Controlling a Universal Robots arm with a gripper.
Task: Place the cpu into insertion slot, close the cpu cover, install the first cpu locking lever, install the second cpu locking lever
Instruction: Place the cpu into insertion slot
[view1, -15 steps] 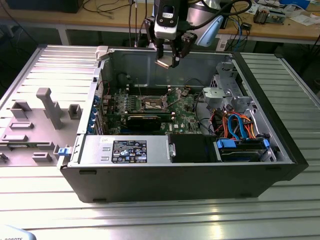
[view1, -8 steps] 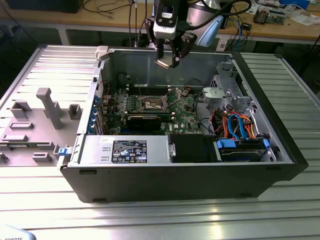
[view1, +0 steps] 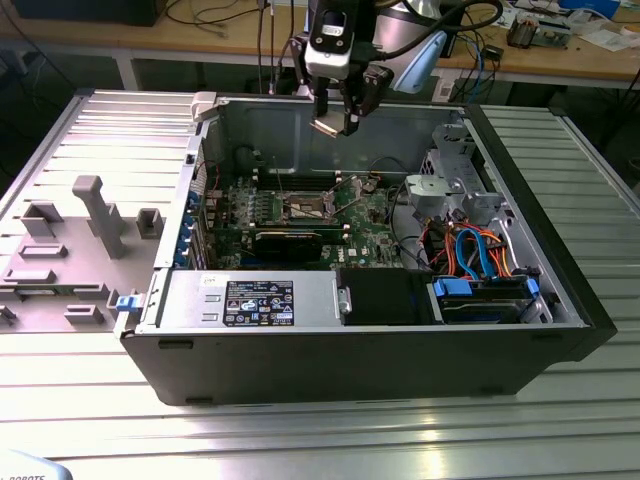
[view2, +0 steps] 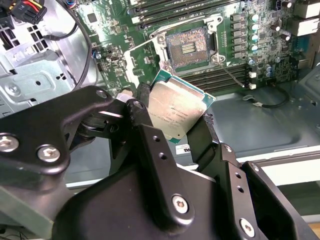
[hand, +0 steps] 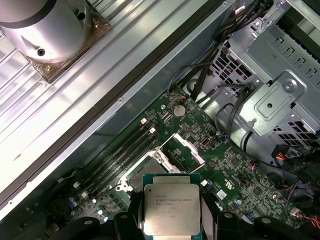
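High over the open case (view1: 400, 360), near its far wall, I have the claw (view1: 335, 127) clenched on the cpu (view1: 323, 126). It pinches the chip by two opposite edges, well clear of the board (view1: 370, 215). In both wrist views the cpu (hand: 171, 207) turns its grey metal top to the cameras, and the black fingers (view2: 150, 145) sit tight against its sides (no gap that I can make out).

What matters to me is where the slot (view1: 305, 208) lies from the claw. In the exterior view it sits lower in the frame and a little toward the exterior view's left of the claw, down on the green board at the case's floor. I judge it to be below the cpu and somewhat to the near side, well apart in height. In the first wrist view the slot (hand: 142, 172) peeks out just past the chip's edge, partly hidden behind it, so I read the claw as close to over it but not squarely. In the second wrist view the slot (view2: 188, 47) is in full sight, its dark centre bare inside the silvery rim, with nothing seated.

The cover (hand: 190, 148) is swung up off the slot and stands just beside it, leaving the opening free. The cpu is square, so it has no long axis to mind. Its edges do run at an angle to the slot's rim in both wrist views, and I judge it to be turned relative to the slot.
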